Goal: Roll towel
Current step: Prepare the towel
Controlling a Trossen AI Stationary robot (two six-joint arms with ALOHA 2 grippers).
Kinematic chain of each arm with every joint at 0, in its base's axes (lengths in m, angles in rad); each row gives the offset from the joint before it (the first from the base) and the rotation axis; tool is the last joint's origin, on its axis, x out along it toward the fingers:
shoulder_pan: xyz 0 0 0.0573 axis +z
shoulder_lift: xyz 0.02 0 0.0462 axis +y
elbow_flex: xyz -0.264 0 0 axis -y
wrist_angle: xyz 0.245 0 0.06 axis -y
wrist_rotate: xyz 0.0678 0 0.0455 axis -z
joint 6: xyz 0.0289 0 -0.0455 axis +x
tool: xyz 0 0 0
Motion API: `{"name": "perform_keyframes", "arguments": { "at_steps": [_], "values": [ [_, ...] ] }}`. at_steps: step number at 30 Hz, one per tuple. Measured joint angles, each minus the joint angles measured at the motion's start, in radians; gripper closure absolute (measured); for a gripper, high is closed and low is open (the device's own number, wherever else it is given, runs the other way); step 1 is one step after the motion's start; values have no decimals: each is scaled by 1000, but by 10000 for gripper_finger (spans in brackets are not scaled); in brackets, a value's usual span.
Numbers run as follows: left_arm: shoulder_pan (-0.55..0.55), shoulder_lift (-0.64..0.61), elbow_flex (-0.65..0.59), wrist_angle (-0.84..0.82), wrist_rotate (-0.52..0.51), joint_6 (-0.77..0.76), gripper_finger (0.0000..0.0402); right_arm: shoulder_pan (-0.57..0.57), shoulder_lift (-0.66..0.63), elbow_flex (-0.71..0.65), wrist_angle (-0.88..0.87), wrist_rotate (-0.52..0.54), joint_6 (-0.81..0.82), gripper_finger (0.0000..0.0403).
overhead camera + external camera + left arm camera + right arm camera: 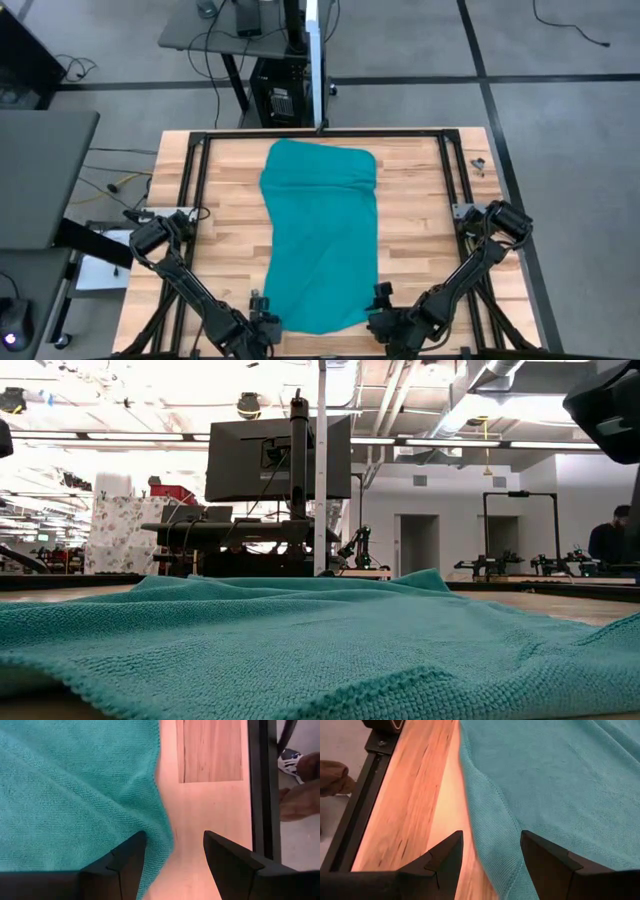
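Teal towel (320,240) lies flat, unrolled, down the middle of the wooden tabletop (420,200), long axis running far edge to near edge; far end wider w/ a soft fold across it, near end narrower & rounded, stopping just short of the near edge.

My left gripper (174,851) hovers at the towel's near-left corner, fingers (131,857) spread apart, nothing between them but the towel's hem & bare wood. The cloth edge runs right up into the gap beside one finger; whether it touches, can't tell.

My right gripper (491,849) sits opposite at the near-right corner, also spread, empty. The towel's hemmed side edge passes betw. its fingers (545,857), cloth on one side, bare wood on the other.

Both arms reach in from the tabletop's left & right sides toward the near edge, flanking the towel's near end. Low view: cloth fills the foreground, rumpled in low ridges, w/ a monitor stand (300,480) beyond the far edge.
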Motion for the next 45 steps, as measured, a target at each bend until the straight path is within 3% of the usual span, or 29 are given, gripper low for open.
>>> {"name": "perform_keyframes", "arguments": {
  "at_steps": [5,13,18,23,29,39,45],
  "values": [
    [4,0,-1,-89,-28,-31,217,0,0,0,-1,0,0,211],
    [9,36,3,-88,-51,-69,218,-2,0,0,-11,0,-11,211],
    [9,55,2,-72,-49,-100,244,-13,-1,0,-39,-1,-14,211],
    [10,58,8,-67,-46,-93,263,-42,19,0,-42,-124,-4,211],
    [10,59,7,-65,-45,-115,264,-83,57,1,-38,-180,134,211],
    [6,60,6,-68,-45,-125,264,-97,-49,0,-94,-183,255,211],
    [6,60,6,-69,-44,-118,264,-97,-32,-34,-70,-193,293,211]
  ]
}}
